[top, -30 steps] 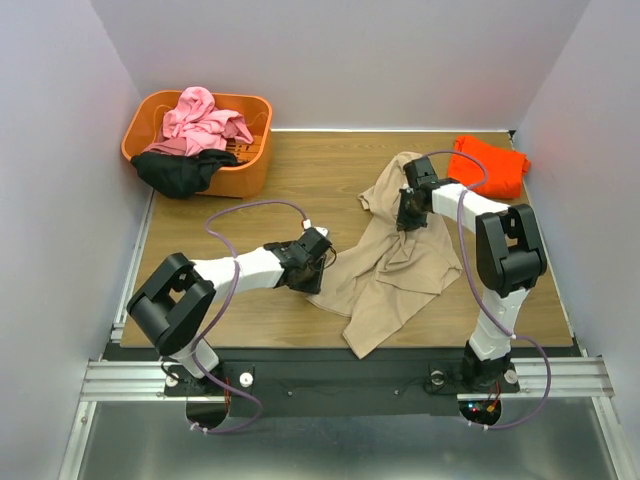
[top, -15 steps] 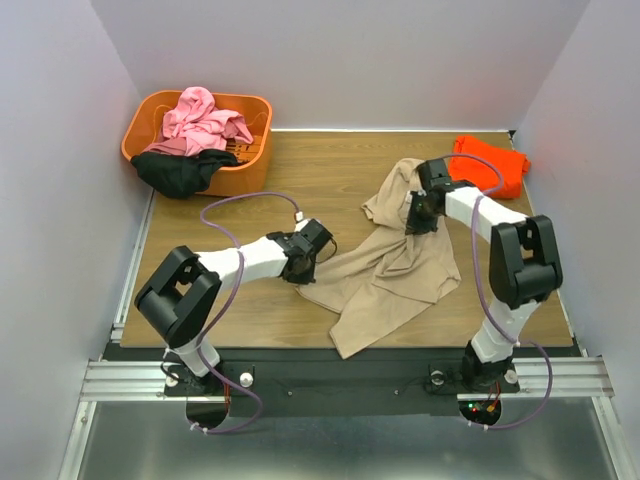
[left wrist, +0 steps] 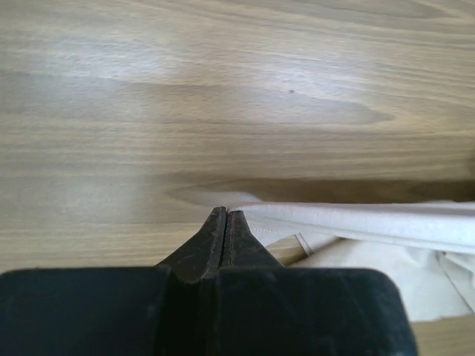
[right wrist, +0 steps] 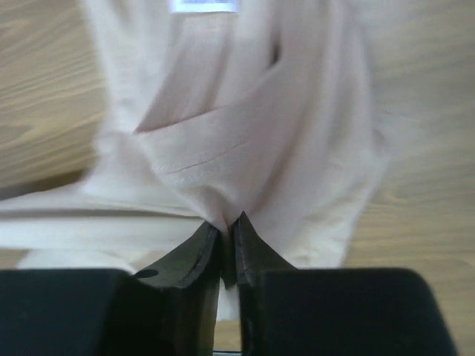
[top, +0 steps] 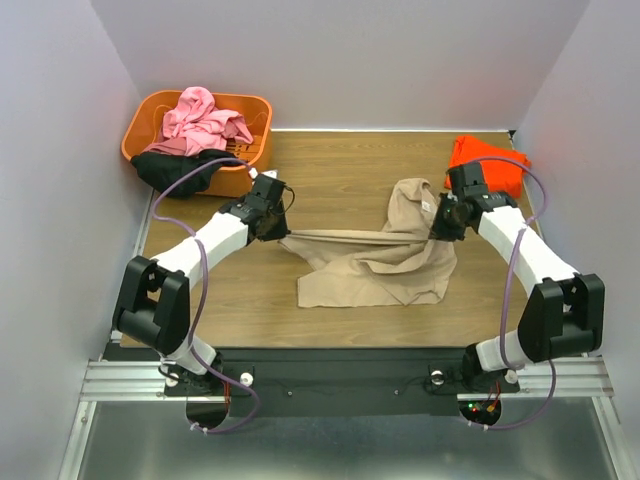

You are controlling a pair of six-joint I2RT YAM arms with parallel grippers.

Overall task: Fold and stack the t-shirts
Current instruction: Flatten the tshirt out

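The tan t-shirt (top: 375,265) is stretched across the middle of the table between both grippers. My left gripper (top: 277,228) is shut on its left end, seen as a taut pale band (left wrist: 356,222) in the left wrist view. My right gripper (top: 437,228) is shut on a bunch of the same shirt (right wrist: 245,141) at its right end. The orange-red t-shirt (top: 490,165) lies folded at the back right. The pink t-shirt (top: 205,118) and the black t-shirt (top: 175,170) lie in and over the basket.
An orange plastic basket (top: 255,165) stands at the back left corner. White walls close in the table on three sides. The wood table top (top: 330,170) shows between the basket and the orange-red shirt.
Both grippers moved apart, the left one up and left, the right one to the right. The tan shirt went from a loose heap to a taut stretched band with its body hanging forward.
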